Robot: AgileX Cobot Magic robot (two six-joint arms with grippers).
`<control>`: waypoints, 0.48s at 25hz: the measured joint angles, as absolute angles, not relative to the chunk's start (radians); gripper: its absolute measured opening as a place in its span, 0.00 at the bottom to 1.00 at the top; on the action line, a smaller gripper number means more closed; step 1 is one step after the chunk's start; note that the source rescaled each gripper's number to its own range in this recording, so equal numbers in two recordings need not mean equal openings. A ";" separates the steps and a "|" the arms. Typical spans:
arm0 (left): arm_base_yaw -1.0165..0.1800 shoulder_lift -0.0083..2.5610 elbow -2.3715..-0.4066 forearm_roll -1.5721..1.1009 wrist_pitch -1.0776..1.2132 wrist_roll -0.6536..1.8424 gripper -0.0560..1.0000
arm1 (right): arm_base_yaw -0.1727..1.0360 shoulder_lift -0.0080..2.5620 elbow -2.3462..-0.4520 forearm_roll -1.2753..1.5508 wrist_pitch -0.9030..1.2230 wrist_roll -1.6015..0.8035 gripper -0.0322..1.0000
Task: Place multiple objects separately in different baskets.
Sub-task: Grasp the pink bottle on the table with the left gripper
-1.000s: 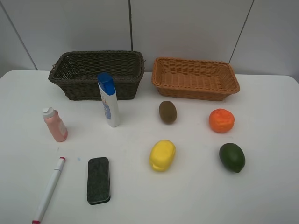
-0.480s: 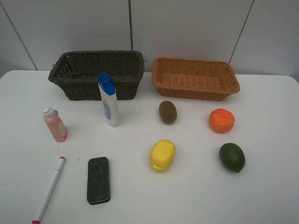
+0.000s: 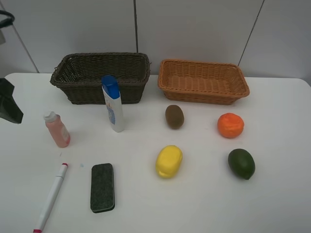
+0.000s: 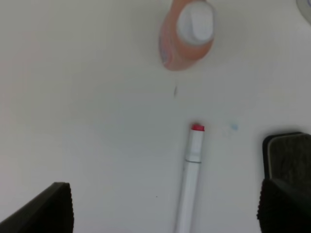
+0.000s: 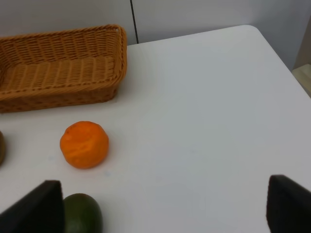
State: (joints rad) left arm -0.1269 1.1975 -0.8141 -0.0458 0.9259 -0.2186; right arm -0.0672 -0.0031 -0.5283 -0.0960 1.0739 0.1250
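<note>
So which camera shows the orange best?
The right wrist view: the orange is whole, close and unblocked. The high view shows it whole too, but smaller. The left wrist view misses it.

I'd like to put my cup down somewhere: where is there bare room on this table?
The widest bare patch is right of the orange and avocado, out to the table edge. The near strip in front of the lemon and avocado is also free. It is crowded on the left around the pink bottle, marker and eraser, and tight between the dark basket and white bottle.
</note>
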 joint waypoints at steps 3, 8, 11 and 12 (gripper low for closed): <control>-0.127 1.382 -0.888 -0.071 0.925 -0.229 1.00 | -0.067 -0.003 -0.528 -0.096 1.074 0.125 0.96; -0.127 1.585 -0.974 -0.073 0.903 -0.251 1.00 | -0.067 -0.003 -0.528 -0.096 1.074 0.125 0.96; -0.127 1.672 -1.012 -0.074 0.873 -0.256 1.00 | -0.067 -0.003 -0.528 -0.096 1.074 0.125 0.96; -0.127 1.700 -1.023 -0.077 0.865 -0.257 1.00 | -0.067 -0.003 -0.528 -0.096 1.074 0.125 0.96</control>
